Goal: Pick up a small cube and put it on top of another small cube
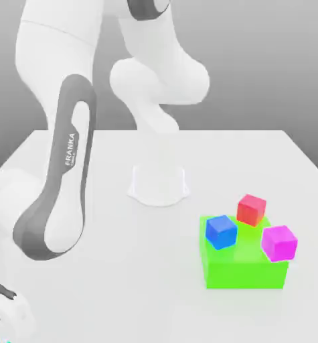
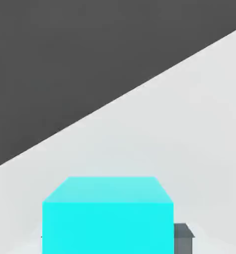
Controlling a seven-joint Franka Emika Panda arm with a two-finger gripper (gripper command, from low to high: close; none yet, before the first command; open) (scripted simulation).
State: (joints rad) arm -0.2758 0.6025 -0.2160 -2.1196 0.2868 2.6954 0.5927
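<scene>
Pincer [image 2: 109,242] closed snugly on cyan cube [image 2: 108,228]; blue cube [image 1: 221,232] atop green block [image 1: 245,273].

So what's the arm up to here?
The Panda's end effector is closed on the small cyan cube, down at the exterior view's lower left corner. Can't tell if it's off the table. The blue, red and magenta cubes are at the green block; cyan isn't stacked on any of them yet.
</scene>
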